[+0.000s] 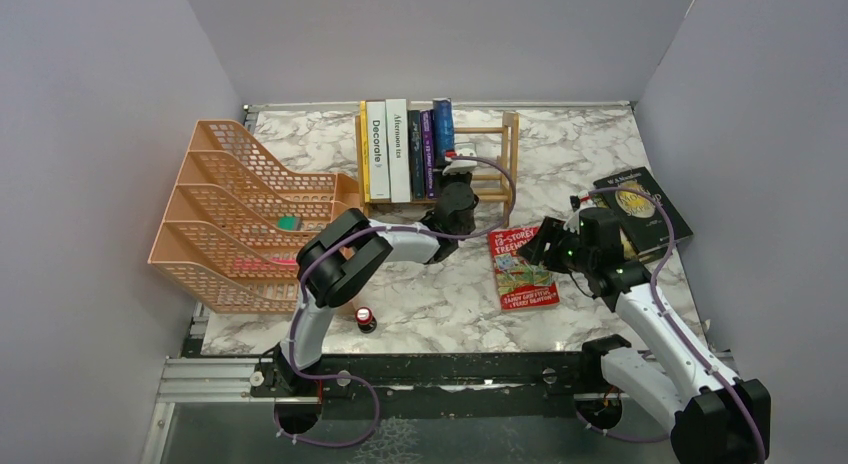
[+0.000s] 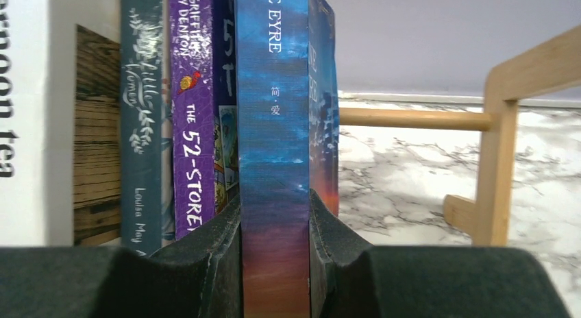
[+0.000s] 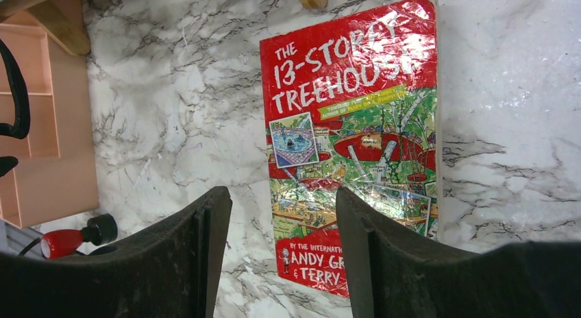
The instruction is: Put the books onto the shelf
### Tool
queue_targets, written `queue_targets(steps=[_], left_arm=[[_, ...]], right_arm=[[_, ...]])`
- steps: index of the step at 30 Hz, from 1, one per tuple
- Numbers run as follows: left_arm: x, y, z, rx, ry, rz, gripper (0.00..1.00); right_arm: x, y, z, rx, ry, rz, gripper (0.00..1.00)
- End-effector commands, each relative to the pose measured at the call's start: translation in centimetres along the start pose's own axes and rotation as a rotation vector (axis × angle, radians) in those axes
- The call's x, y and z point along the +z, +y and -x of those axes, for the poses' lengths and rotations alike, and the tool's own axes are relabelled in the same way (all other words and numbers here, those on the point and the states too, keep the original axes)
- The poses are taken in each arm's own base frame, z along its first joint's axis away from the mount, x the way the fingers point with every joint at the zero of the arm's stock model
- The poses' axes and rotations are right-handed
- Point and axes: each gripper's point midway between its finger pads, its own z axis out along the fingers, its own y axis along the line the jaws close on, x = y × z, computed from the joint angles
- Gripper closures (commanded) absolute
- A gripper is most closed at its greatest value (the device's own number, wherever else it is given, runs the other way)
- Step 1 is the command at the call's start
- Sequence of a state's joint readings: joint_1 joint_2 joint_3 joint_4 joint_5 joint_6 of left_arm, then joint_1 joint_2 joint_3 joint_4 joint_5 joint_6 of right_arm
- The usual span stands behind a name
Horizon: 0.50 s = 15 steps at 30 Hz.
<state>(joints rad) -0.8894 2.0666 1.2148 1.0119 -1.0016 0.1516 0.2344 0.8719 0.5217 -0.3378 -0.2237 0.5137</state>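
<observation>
Left tool (image 2: 274, 201) clamped on Jane Eyre (image 2: 274, 119) at the shelf (image 2: 503, 133); right tool (image 3: 282, 198) hovers, jaws apart.
Jane Eyre is pinched by its spine, upright at the right end of the shelf's row beside the purple book (image 2: 195, 126), probably to stop it tipping toward the shelf's far end frame. The right tool holds nothing and hangs over the red Treehouse book (image 3: 349, 112), which lies flat on the desk (image 3: 171, 92) in front of the shelf, seemingly the next pick. A dark gold-stamped book (image 1: 640, 209) lies right of the shelf.
</observation>
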Motion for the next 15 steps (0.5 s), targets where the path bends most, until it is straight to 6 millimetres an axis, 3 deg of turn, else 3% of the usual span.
queue_targets(steps=[1, 6, 10, 15], left_arm=[[1.1, 4.0, 5.3, -0.158, -0.092, 0.177, 1.00], [1.0, 3.5, 5.3, -0.149, -0.084, 0.149, 1.00], [0.6, 3.0, 5.3, -0.170, -0.063, 0.110, 0.74], [0.4, 2.8, 6.7, -0.216, -0.050, 0.081, 0.56]], right_arm=[[0.0, 0.5, 0.3, -0.024, -0.014, 0.028, 0.37], [0.1, 0.5, 0.4, -0.023, -0.014, 0.026, 0.37], [0.3, 0.5, 0.2, -0.022, -0.007, 0.028, 0.37], [0.4, 0.6, 0.2, -0.021, -0.001, 0.032, 0.37]])
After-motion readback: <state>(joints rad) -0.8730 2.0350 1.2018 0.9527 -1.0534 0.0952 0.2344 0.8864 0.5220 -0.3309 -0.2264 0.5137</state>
